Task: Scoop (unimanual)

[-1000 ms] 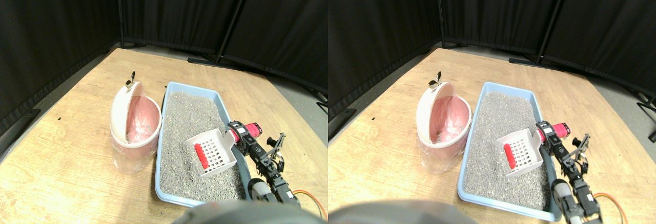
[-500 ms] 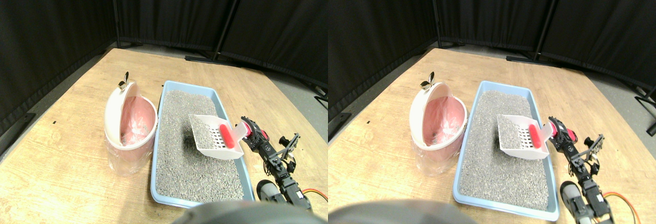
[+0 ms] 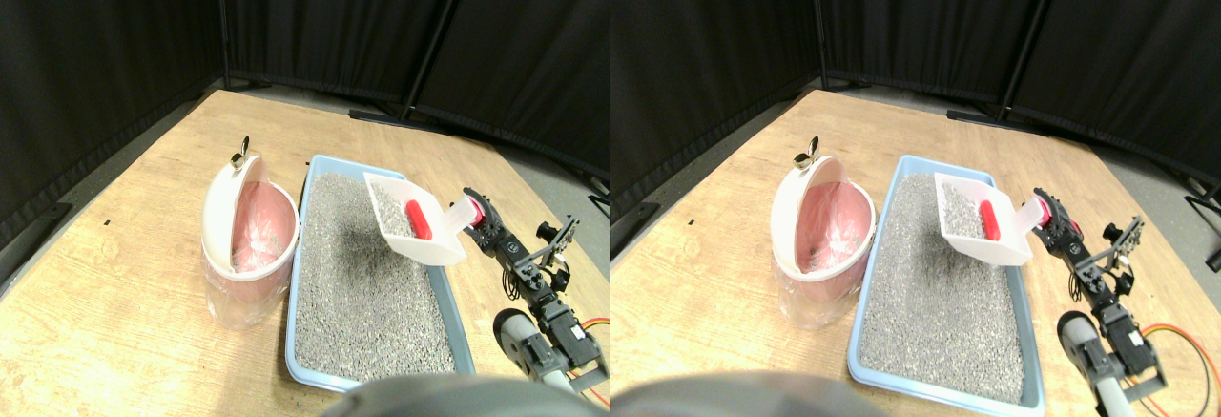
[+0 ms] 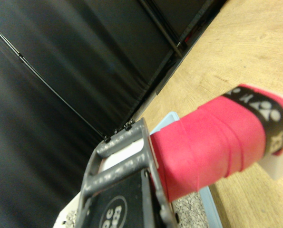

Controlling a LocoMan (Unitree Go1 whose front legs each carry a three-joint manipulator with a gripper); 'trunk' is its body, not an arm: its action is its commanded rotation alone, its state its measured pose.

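Observation:
A white slotted scoop (image 3: pixel 408 224) hangs in the air over the far right part of the blue litter tray (image 3: pixel 292 312), tilted, with a red piece (image 3: pixel 417 218) and some grey litter inside it. My right gripper (image 3: pixel 480 218) is shut on the scoop's pink-wrapped handle (image 4: pixel 212 142), just outside the tray's right rim. In the wrist view the handle lies right beside the dark jaw frame. Grey litter (image 3: pixel 353 293) fills the tray. A pink bin (image 3: pixel 246 240) with its white lid tipped open stands against the tray's left side.
Everything rests on a wooden tabletop (image 3: pixel 114 283) enclosed by black curtains (image 3: pixel 315 16). Curtain stand feet (image 3: pixel 396 116) lie at the back. A metal clip (image 3: pixel 242 150) sits on the bin lid. An orange cable (image 3: pixel 597 323) trails by the arm at the lower right.
The scoop has come up out of the litter and moved toward the tray's far end, carrying the red piece. The arm has stretched forward and up.

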